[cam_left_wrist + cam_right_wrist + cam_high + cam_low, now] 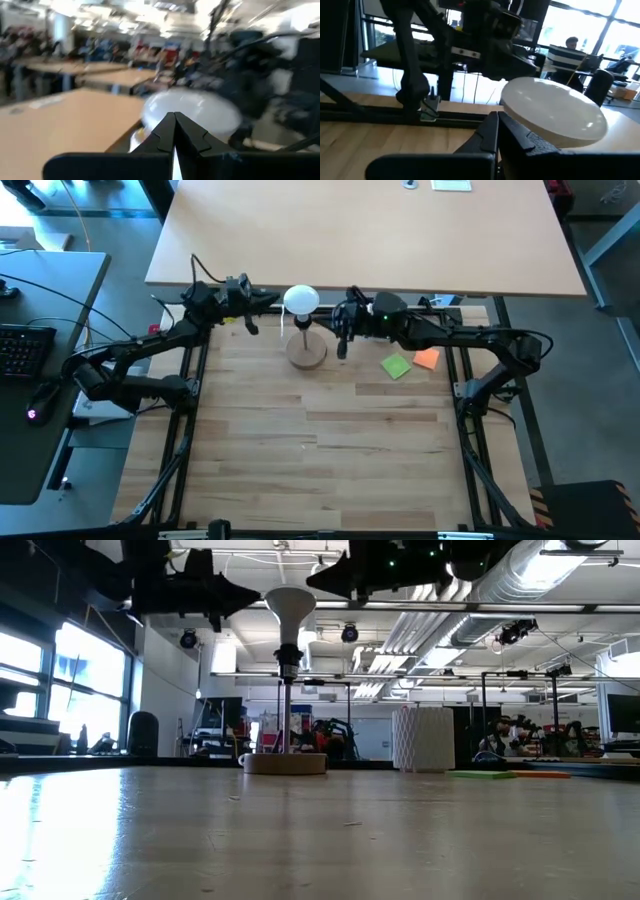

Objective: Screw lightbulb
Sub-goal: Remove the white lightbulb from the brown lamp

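White, smooth and glossy, the lightbulb (pixel 301 300) is seen seated globe-up in a black socket on a thin upright stem, with the silvery neck tapering down into the socket in the low view (pixel 288 615). The stem is carried on a round wooden disc stand (pixel 307 353), flat and pale with a plain rim, set near the far edge of the light plank-pattern wooden table (pixel 320 450). The left gripper (pixel 272 301) is held just beside the bulb on its left, level with the globe, with its dark tapered fingers closed to a point and nothing gripped; in the left wrist view the fingertips (pixel 175 131) are seen meeting in front of the blurred globe (pixel 192 114). The right gripper (pixel 340 315) is held just beside the bulb on the other side, its fingers likewise pressed together and empty; in the right wrist view the tips (pixel 495 131) are seen near the glossy white dome (pixel 554 112), and whether they touch it cannot be told. Two flat paper squares are laid on the table under the right arm, a green note (pixel 396 366) and an orange note (pixel 427 359), touching at one corner. A white ribbed cylinder (pixel 421 739) is seen standing on the table in the low view. A larger bare tan tabletop (pixel 360 230) sits behind the work table. A black keyboard (pixel 27 348) is seen on the grey desk at left. No readable writing or labels can be made out.
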